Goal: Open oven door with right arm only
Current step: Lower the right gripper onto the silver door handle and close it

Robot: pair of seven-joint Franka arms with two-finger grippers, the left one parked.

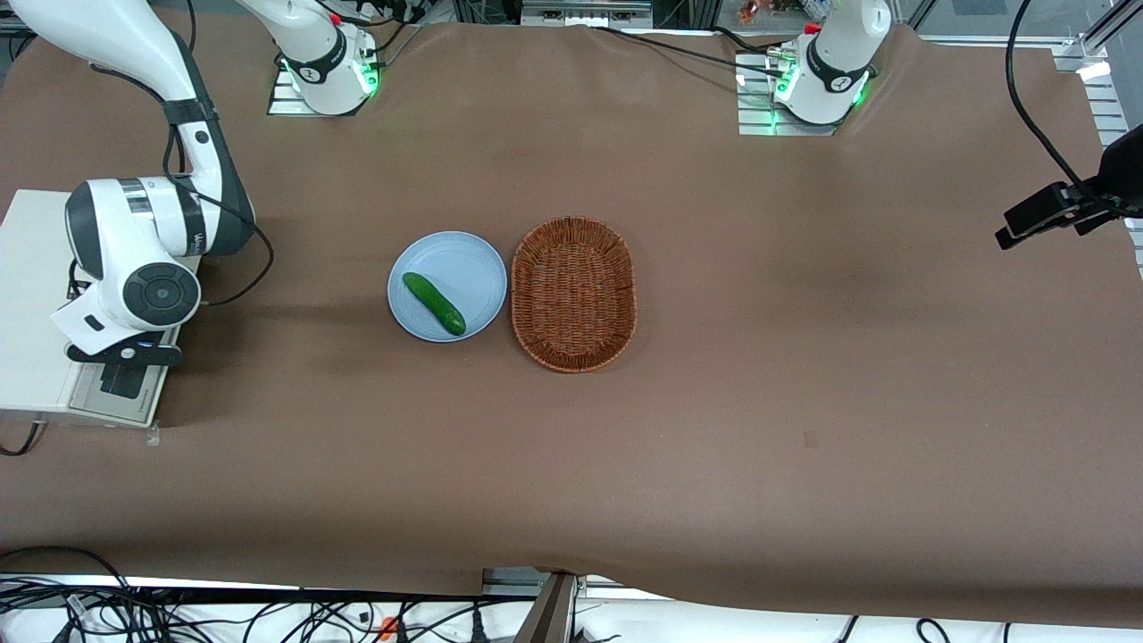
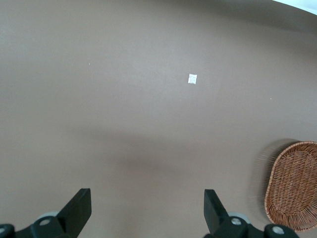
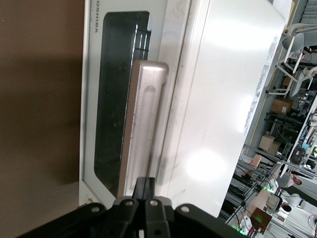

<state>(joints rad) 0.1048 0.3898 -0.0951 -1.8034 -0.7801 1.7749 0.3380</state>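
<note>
In the right wrist view, the gripper had its fingers pressed together, empty, at the near end of the handle, whose long axis ran straight away from it. The oven door sat closed at the front view's left edge.

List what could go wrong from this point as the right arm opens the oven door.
1. The gripper sits shut at one end of the bar handle, not around it, so it may slide off when it pulls or pushes.
2. The oven door looks closed or nearly so; an off-centre pull could drag the light oven instead of swinging the door.
3. The oven stands at the table's edge, so a shove could push it off.
</note>
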